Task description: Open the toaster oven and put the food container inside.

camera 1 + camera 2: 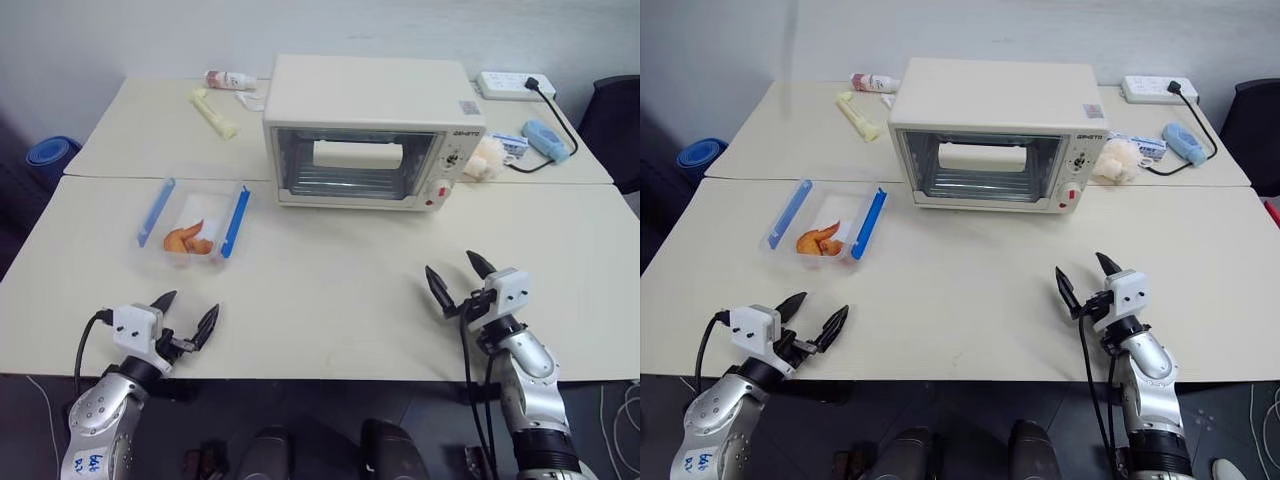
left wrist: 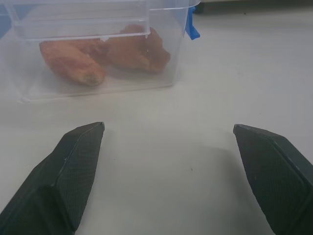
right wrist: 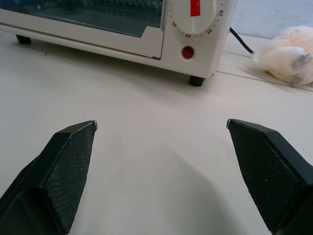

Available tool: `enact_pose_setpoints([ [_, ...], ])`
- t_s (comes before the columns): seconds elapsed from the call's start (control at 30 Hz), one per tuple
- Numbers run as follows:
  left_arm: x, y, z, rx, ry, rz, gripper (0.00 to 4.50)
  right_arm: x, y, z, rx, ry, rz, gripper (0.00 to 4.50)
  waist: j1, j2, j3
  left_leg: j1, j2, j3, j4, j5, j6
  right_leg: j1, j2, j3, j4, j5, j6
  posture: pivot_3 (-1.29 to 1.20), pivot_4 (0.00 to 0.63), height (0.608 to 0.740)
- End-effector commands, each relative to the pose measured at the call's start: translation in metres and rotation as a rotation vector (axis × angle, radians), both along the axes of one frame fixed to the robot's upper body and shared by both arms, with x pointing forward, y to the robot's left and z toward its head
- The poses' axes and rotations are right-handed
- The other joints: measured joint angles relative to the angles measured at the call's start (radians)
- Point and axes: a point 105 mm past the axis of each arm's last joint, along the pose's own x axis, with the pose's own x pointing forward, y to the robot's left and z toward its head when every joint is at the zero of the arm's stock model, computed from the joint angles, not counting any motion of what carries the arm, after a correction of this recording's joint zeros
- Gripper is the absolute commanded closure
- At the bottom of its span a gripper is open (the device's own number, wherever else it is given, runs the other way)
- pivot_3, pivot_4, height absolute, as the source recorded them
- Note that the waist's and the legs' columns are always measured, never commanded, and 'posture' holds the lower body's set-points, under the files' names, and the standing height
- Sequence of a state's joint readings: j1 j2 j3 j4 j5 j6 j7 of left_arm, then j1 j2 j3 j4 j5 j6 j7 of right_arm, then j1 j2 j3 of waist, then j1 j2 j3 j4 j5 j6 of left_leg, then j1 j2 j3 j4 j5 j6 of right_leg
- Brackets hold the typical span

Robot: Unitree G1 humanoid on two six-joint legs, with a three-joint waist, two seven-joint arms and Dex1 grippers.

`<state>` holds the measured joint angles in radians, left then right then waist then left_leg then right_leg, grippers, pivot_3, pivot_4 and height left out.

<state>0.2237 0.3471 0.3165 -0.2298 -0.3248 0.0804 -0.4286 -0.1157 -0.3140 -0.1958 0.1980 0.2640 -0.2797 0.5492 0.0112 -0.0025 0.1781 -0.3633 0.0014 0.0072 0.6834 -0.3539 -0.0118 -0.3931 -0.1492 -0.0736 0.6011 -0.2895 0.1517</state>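
Above table edge, both tools [image 1: 186, 313] [image 1: 459, 277] level

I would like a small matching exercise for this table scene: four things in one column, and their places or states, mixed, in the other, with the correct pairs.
Things:
1. toaster oven
2. food container
3. left gripper
4. power strip

Places or states:
A. far right corner of the table
B. open, above the near table edge
C. door shut, middle of the table
D. on the table, left of the oven, orange food inside

Pairs: 1-C, 2-D, 3-B, 4-A
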Motion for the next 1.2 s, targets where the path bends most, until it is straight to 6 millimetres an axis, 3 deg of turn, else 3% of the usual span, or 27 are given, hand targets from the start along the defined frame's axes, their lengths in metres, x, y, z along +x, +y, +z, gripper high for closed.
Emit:
enact_pose_setpoints([
  [0.03, 0.001, -0.002, 0.016, 0.03, -0.053, -0.029, 0.0, -0.002, 0.005, 0.009, -0.026, -0.039, 0.037, 0.05, -0.004, 0.0, 0.0, 0.0, 0.0, 0.0, 0.0, 0.0, 0.0, 0.0, 0.0, 0.0, 0.0, 0.0, 0.0, 0.0, 0.15, 0.74],
  [0.13, -0.003, -0.01, 0.022, 0.008, -0.014, -0.142, 0.0, -0.005, 0.015, 0.026, -0.03, -0.068, 0.154, 0.05, -0.012, 0.0, 0.0, 0.0, 0.0, 0.0, 0.0, 0.0, 0.0, 0.0, 0.0, 0.0, 0.0, 0.0, 0.0, 0.0, 0.15, 0.74],
  [0.27, -0.004, -0.003, 0.069, -0.07, -0.118, -0.242, 0.0, -0.003, 0.029, 0.062, -0.049, -0.072, 0.344, 0.05, -0.013, 0.001, 0.0, 0.0, 0.001, 0.0, 0.0, 0.0, 0.0, -0.001, 0.0, 0.0, 0.001, 0.0, 0.0, 0.0, 0.15, 0.74],
  [0.43, 0.001, -0.023, 0.117, -0.053, -0.136, -0.501, 0.0, 0.018, 0.048, 0.1, -0.071, -0.029, 0.493, 0.05, -0.014, 0.001, 0.0, 0.001, 0.001, 0.0, 0.0, 0.0, 0.0, 0.0, 0.001, 0.0, 0.002, -0.001, -0.001, 0.0, 0.15, 0.74],
  [0.63, 0.016, -0.039, 0.145, -0.071, -0.179, -0.627, 0.0, 0.045, 0.07, 0.125, -0.062, -0.035, 0.551, 0.05, -0.015, 0.001, 0.0, -0.001, 0.001, -0.001, -0.001, 0.0, 0.0, -0.001, 0.001, -0.001, 0.001, 0.0, -0.001, 0.0, 0.15, 0.74],
  [0.83, 0.017, -0.055, 0.14, -0.093, -0.161, -0.681, 0.0, 0.053, 0.09, 0.137, -0.063, -0.083, 0.61, 0.05, -0.024, 0.001, 0.0, -0.002, 0.001, -0.001, -0.001, 0.0, 0.0, -0.002, 0.001, -0.001, 0.001, 0.0, -0.001, 0.0, 0.15, 0.74],
  [1.0, 0.013, -0.06, 0.132, -0.115, -0.143, -0.721, 0.0, 0.047, 0.108, 0.152, -0.062, -0.156, 0.687, 0.05, -0.039, 0.001, 0.0, -0.003, 0.001, -0.002, 0.0, 0.0, -0.001, -0.003, 0.001, -0.002, 0.001, 0.0, -0.001, 0.0, 0.15, 0.74],
  [1.2, 0.013, -0.058, 0.131, -0.114, -0.133, -0.738, 0.0, 0.025, 0.12, 0.137, -0.121, -0.14, 0.8, 0.05, -0.039, 0.001, 0.001, -0.004, 0.001, -0.002, 0.0, 0.0, -0.001, -0.003, 0.001, -0.002, 0.001, 0.0, -0.001, 0.0, 0.15, 0.74],
])
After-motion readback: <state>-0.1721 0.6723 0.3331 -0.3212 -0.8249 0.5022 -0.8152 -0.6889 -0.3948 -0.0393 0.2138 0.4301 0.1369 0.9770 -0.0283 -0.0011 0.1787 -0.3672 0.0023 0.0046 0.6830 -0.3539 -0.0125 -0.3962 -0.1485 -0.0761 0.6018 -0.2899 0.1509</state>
